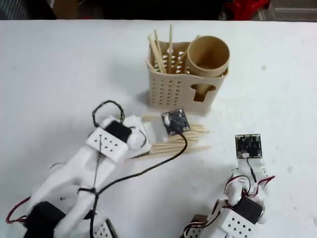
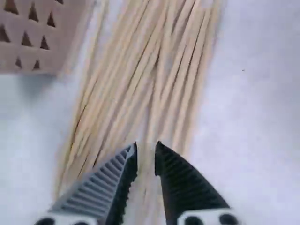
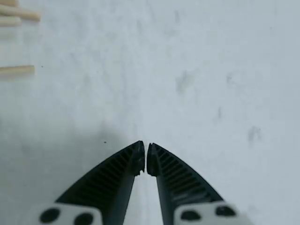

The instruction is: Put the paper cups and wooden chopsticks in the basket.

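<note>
White surface (image 1: 59, 74) runs wall to wall, with a dark strip of room behind its far edge.

Going from the left:
- I see the left arm (image 1: 74, 178) coming in from the near left corner, angled toward the middle of the surface.
- Left gripper (image 2: 146, 149) is low over the near end of the loose chopsticks (image 2: 154, 79). Its jaws are a narrow slot apart and pale wood shows through the slot. I can't tell whether any stick is actually pinched.
- Loose chopsticks lie flat in a fanned bundle on the surface, just in front of the basket (image 1: 173, 91) and partly under the left wrist. Their free ends stick out toward the right (image 1: 198, 140).
- I also get a corner of the basket in the left wrist view (image 2: 33, 42), just beside the bundle. I can't confirm contact.
- Basket is upright, centre-far on the surface. A bunch of standing chopsticks (image 1: 159, 49) is in its left compartment, leaning and poking above the rim. A paper cup (image 1: 208, 54) sits mouth-up in the right compartment.
- Right arm (image 1: 242, 203) is at the near right, well apart from the basket.
- Right gripper (image 3: 145, 152) has its jaws together with nothing between them, over bare surface. A few chopstick ends (image 3: 16, 70) show at the edge of its wrist view.
</note>
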Controlling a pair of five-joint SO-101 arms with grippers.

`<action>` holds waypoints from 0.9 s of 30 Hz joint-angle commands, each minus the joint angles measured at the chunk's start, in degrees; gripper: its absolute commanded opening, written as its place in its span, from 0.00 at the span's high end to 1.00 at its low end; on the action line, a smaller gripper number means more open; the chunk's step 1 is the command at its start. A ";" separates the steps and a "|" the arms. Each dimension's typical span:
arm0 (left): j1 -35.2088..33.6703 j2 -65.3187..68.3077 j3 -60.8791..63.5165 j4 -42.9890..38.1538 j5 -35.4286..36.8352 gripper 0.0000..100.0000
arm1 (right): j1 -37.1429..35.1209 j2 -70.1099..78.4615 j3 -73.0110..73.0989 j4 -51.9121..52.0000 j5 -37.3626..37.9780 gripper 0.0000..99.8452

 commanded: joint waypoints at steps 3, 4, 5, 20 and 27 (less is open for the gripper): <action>1.27 13.14 -4.84 -5.10 -0.53 0.92 | 0.40 -0.57 0.44 -0.75 -0.44 0.98; 1.19 16.22 -6.77 -4.92 -0.53 0.92 | 0.40 -0.57 0.44 -0.75 -0.44 0.98; 1.10 18.95 -8.53 -4.92 -0.53 0.92 | 0.48 -0.57 0.44 -0.75 -0.44 0.98; 0.75 26.95 -14.24 -4.84 -0.62 0.98 | 0.40 -0.57 0.44 -0.75 -0.44 0.98; 0.75 24.57 -14.77 -1.76 -0.88 0.98 | 0.40 -0.57 0.44 -0.75 -0.44 0.98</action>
